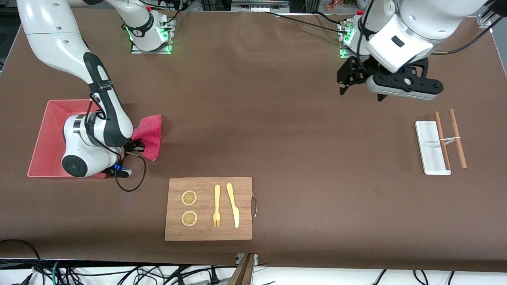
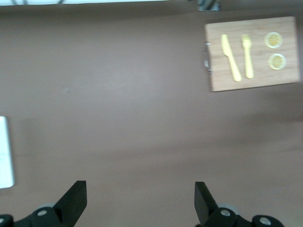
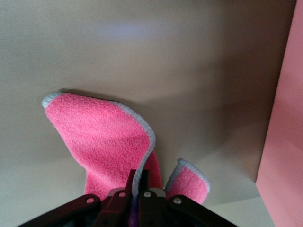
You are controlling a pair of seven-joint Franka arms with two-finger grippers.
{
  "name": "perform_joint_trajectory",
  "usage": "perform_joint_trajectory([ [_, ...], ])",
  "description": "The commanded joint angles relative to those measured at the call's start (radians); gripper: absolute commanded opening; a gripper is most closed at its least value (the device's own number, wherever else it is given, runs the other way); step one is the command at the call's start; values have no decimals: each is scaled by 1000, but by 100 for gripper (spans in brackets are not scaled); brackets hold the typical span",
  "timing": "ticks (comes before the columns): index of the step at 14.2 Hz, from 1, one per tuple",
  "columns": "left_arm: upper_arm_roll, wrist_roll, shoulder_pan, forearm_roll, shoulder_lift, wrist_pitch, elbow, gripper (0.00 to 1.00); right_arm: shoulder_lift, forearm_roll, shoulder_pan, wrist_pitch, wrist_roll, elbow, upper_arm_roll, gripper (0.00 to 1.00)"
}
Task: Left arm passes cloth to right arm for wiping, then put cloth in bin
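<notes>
The pink cloth (image 1: 149, 134) hangs from my right gripper (image 1: 136, 146), which is shut on its edge beside the salmon-pink bin (image 1: 45, 134), at the bin's wall toward the table's middle. In the right wrist view the cloth (image 3: 102, 142) drapes from the shut right gripper (image 3: 140, 177) above the brown table, with the bin's wall (image 3: 284, 142) at the side. My left gripper (image 1: 390, 85) is open and empty, raised over the table near its own base. In the left wrist view its fingers (image 2: 75, 198) stand wide apart over bare table.
A wooden cutting board (image 1: 208, 208) with a yellow fork, a knife and two lemon slices lies near the front edge. A white tray (image 1: 431, 148) with two brown sticks lies toward the left arm's end. The board also shows in the left wrist view (image 2: 253, 54).
</notes>
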Motion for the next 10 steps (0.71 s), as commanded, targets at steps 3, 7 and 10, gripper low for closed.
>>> perform_joint_trajectory([
  [3,-7,81,94,84,-18,-66,-12,100,12,-9,64,87,3,3,3,0],
  [7,-7,285,255,66,-14,-76,-27,100,26,51,107,150,92,3,29,0],
  [10,-4,405,317,66,-5,-79,-29,100,38,75,140,208,202,3,62,0],
])
